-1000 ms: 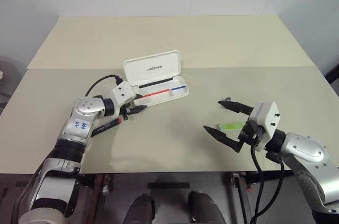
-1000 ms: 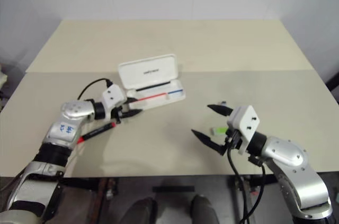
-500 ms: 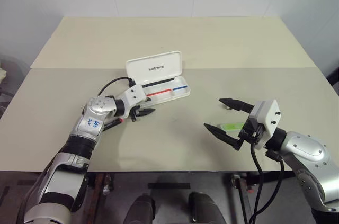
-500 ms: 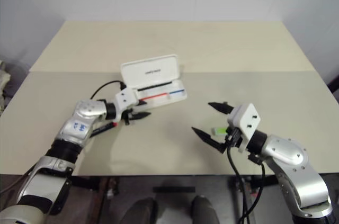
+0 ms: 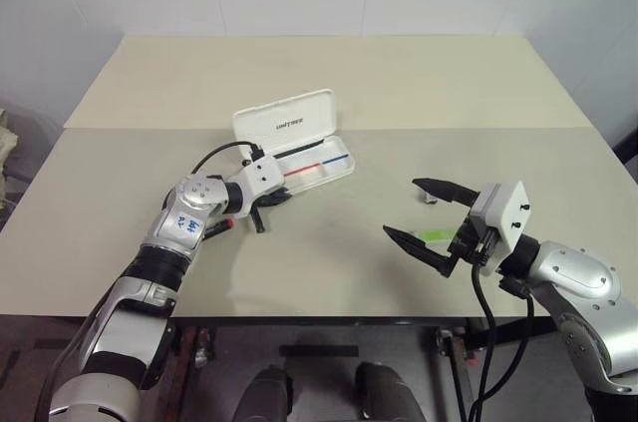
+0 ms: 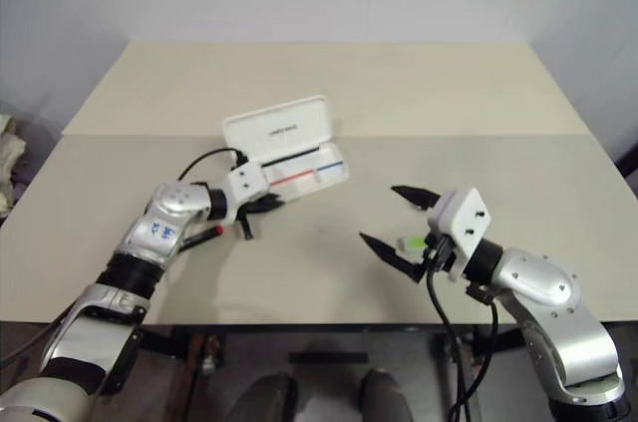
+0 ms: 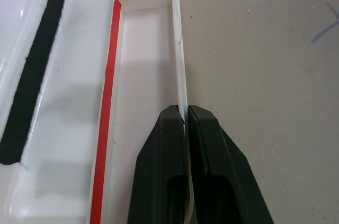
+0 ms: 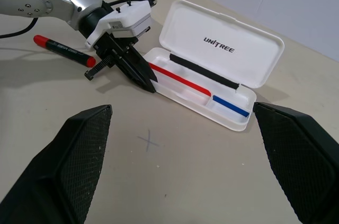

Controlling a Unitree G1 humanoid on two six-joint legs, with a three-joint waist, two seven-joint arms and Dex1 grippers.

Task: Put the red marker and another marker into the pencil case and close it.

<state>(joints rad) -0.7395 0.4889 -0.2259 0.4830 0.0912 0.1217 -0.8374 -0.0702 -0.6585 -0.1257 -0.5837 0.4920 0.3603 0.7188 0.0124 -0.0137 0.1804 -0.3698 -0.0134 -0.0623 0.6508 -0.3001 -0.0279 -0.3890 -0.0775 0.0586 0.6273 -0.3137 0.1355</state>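
Pencil case (image 5: 299, 143), white, lid open

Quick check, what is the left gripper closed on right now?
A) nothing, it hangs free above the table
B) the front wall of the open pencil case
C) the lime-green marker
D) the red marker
B: in the left wrist view the left gripper has its two black fingers pinched on the thin front wall of the open white pencil case, while the red marker lies on the table behind it.
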